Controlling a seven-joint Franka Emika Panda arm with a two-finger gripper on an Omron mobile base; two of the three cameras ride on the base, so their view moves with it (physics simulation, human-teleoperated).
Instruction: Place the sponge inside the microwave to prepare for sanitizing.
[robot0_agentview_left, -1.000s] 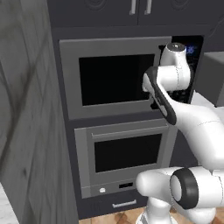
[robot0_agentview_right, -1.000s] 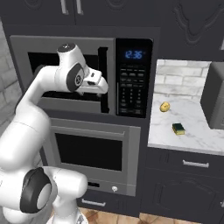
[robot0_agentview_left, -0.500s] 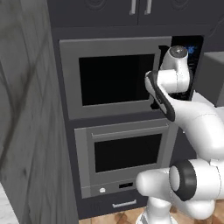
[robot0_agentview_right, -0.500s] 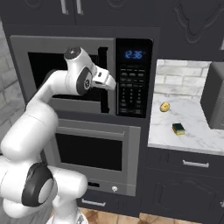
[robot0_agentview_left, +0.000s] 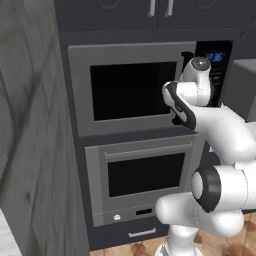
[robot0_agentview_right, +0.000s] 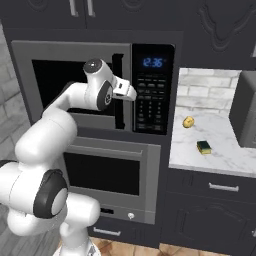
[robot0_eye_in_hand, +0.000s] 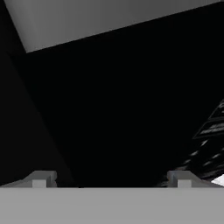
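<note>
Sponge (robot0_agentview_right: 203, 147): lay on marble counter (robot0_agentview_right: 220, 155) right of microwave, yellow with green top, well apart from arm.
Lump (robot0_agentview_right: 188, 122): yellow-orange, on same counter, behind sponge, nearer wall.
Microwave (robot0_agentview_right: 75, 55): door shut, black glass, blue clock lit on keypad (robot0_agentview_right: 151, 95).
Handle (robot0_agentview_right: 119, 92): dark vertical bar at door's right edge, beside keypad.
Gripper (robot0_eye_in_hand: 111, 179): raised at microwave's front near handle; fingers spread wide, nothing between them, dark glass ahead in hand view.
Hand (robot0_agentview_right: 122, 89): pointed toward gap between door and keypad in right base view.
Arm (robot0_agentview_left: 220, 130): bent up from base, elbow in front of oven.
Oven (robot0_agentview_left: 145, 175): below microwave, door shut.
Drawer (robot0_agentview_right: 222, 187): under counter, shut.
</note>
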